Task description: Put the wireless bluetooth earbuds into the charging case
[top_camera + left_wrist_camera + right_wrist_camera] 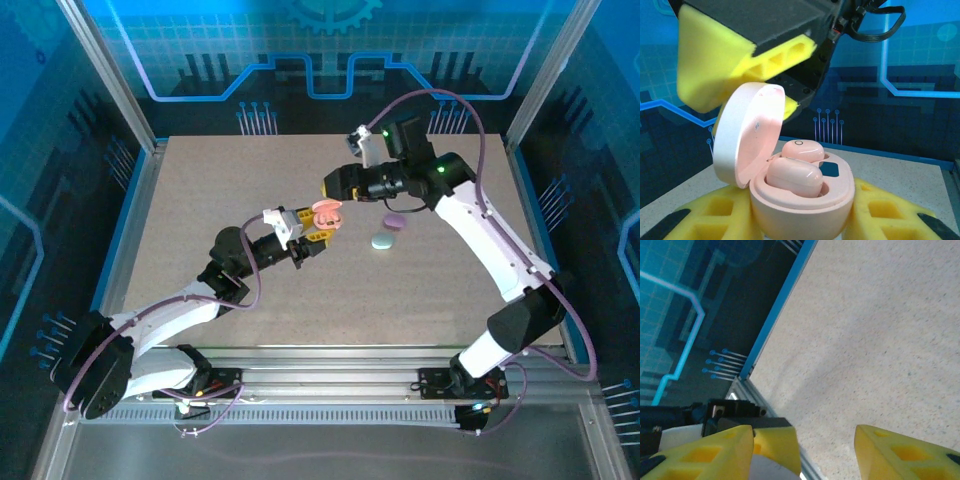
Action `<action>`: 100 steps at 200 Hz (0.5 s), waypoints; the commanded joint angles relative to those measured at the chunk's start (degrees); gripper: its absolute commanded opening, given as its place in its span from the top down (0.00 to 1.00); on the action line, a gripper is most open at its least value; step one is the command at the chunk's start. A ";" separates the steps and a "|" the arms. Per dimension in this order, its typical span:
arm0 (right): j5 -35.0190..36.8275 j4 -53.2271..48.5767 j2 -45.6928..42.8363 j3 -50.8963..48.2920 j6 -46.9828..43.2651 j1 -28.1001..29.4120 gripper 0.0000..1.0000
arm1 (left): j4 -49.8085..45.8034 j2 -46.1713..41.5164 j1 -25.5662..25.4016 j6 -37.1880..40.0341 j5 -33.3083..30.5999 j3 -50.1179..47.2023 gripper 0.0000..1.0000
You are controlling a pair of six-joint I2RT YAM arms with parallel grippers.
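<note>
Pink plastic is the worry here. The front earbud (793,175) seems to sit high and tilted in its well of the charging case (802,212), while the back earbud (802,149) lies lower and looks seated. If the lid (747,132) is pushed down now, it would likely jam on the raised bud or flick it out onto the table (200,220). An off-centre press from above could also twist the smooth, rounded case between the foam, or tip it loose. The lid stands open and nearly upright, so a careless brush could snap it shut too soon.

The left claw (310,237) is pressed onto the case, with a yellow foam finger (715,220) against each side of the base, keeping it upright near the middle of the table. The case is held well above the surface.

The right claw (825,455) is spread wide and has nothing between its fingers, only bare table beyond. In the left wrist view its pad (715,60) hangs just above the lid's rim, and I cannot tell whether they touch.

A purple case (393,221) and a mint case (383,241) lie shut on the table close together, to the right of the pink one.
</note>
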 commanded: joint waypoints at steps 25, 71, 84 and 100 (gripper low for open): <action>-8.59 1.25 -5.47 -6.67 -0.37 -0.79 0.42 | 3.36 -0.56 -0.36 -1.78 -0.45 1.76 0.69; -15.89 5.55 -7.62 -12.90 2.24 -2.75 0.40 | 3.75 -0.42 -0.39 -2.56 0.46 2.28 0.69; -18.88 7.57 -7.62 -14.32 3.48 -3.21 0.40 | 3.79 -0.49 -0.35 -2.58 0.60 2.29 0.69; -22.34 9.58 -7.29 -15.74 4.55 -3.35 0.40 | 3.79 -0.68 -0.37 -2.66 0.60 2.29 0.69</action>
